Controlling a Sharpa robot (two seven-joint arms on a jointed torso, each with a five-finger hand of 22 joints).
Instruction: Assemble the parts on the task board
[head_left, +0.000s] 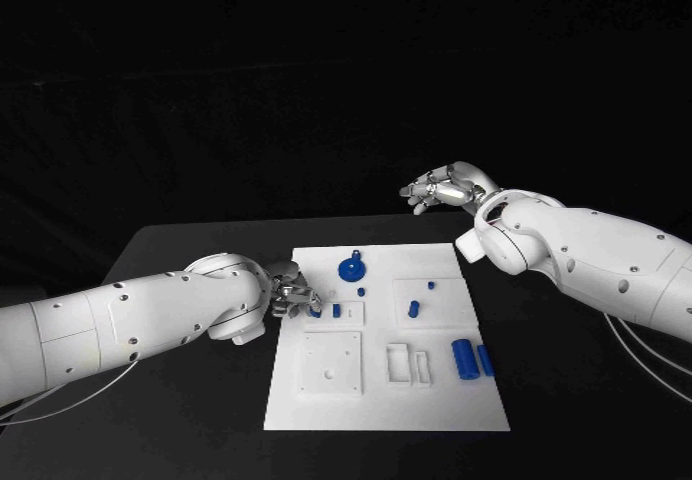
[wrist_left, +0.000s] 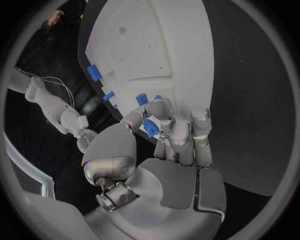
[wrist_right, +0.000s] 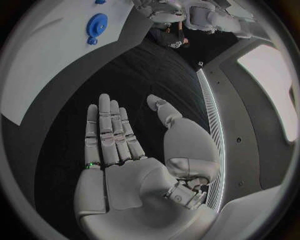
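Observation:
The white task board (head_left: 387, 400) lies in the middle of the black table. My left hand (head_left: 289, 287) is at the board's left edge and pinches a small blue part (wrist_left: 150, 128) between thumb and fingers, just over the board (wrist_left: 144, 45). A second small blue block (head_left: 336, 311) stands right beside it. A blue gear (head_left: 351, 268) lies near the board's far edge. My right hand (head_left: 447, 188) is raised beyond the table's far edge, holding nothing; in the right wrist view the hand (wrist_right: 119, 150) shows a flat palm with fingers stretched out, and the gear (wrist_right: 97, 24) lies far ahead.
Two blue cylinders (head_left: 463, 358) (head_left: 486, 362) lie on the board's right side. Small blue pegs (head_left: 413, 308) (head_left: 428, 285) stand in the right raised block. One more small blue piece sits near the gear. Bare black table surrounds the board.

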